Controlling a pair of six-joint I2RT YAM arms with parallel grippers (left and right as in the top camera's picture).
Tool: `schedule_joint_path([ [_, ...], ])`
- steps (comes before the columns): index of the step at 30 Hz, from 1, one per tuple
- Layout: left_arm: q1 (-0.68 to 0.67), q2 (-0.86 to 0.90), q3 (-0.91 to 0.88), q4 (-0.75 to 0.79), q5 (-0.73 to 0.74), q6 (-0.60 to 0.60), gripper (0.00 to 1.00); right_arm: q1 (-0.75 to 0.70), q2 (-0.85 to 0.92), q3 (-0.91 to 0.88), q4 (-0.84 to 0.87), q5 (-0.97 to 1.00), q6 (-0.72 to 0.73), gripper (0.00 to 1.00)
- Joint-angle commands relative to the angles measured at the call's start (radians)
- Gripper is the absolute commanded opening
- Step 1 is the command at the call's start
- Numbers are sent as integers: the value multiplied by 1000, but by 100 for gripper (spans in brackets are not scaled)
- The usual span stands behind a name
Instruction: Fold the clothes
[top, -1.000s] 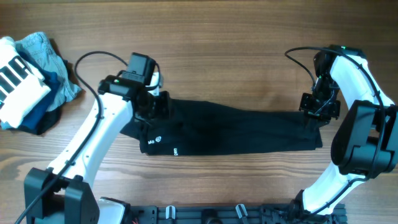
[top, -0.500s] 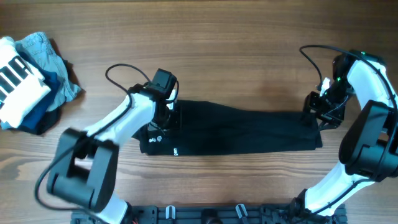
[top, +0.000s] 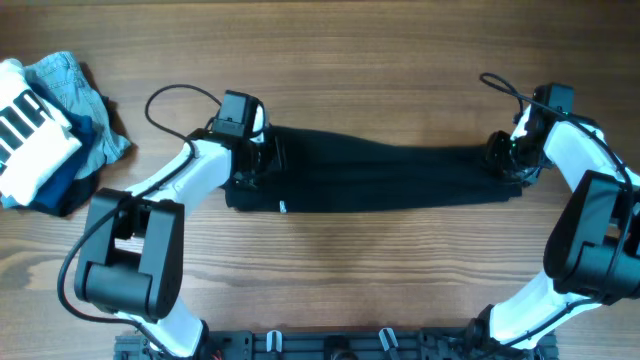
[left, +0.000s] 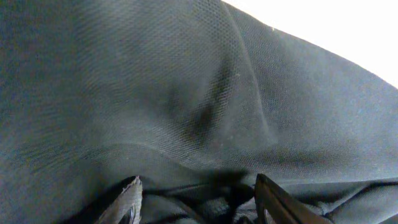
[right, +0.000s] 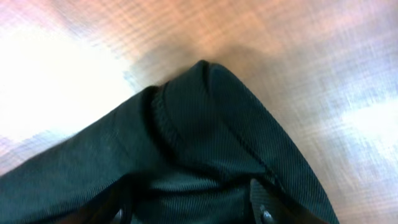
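Observation:
A long black garment (top: 380, 180) lies stretched left to right across the wooden table. My left gripper (top: 252, 165) is at its left end and is part open around bunched black cloth; in the left wrist view the cloth (left: 186, 93) fills the frame and is gathered between the fingers (left: 196, 200). My right gripper (top: 505, 158) is at the garment's right end, part open around the cloth. In the right wrist view a hemmed corner (right: 205, 124) rises from between the fingers (right: 189, 200) over the wood.
A pile of other clothes (top: 45, 130), with light blue, dark blue and black-and-white striped pieces, lies at the far left edge of the table. The arms' cables loop above both grippers. The arm bases stand at the front edge.
Both grippers have moved toward the far side of the table with the garment's ends. The garment now lies further back and looks narrower. The white logo at its left end no longer shows.

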Motion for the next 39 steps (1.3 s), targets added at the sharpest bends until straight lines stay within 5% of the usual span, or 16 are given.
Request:
schedule_joint_path([
  [1,34,40,-24,67,-71,9,60,35,59,-15,89,-31,-32,62],
  [7,34,27,-22,84,-25,23,70,51,45,41,74,-90,-81,70],
  [12,34,-160,-16,-34,-18,27,100,11,-110,117,-11,-74,-224,81],
  [15,36,-289,-16,-52,-60,54,100,3,-154,117,-26,-5,-327,93],
  [22,36,-299,-17,-179,-71,47,100,0,-47,53,-26,-2,-573,91],
  [31,36,-299,-17,-201,-70,47,100,1,79,50,-1,-72,-537,92],
  [33,36,-299,-17,-203,-71,47,100,1,79,50,-2,-111,-538,83],
  [34,36,-299,-17,-203,-71,47,100,1,79,50,-2,-126,-545,70],
  [36,36,-299,-17,-203,-71,47,100,0,79,50,-5,-129,-545,30],
  [39,36,-299,-17,-210,-71,47,100,1,78,57,-6,-127,-518,6],
])
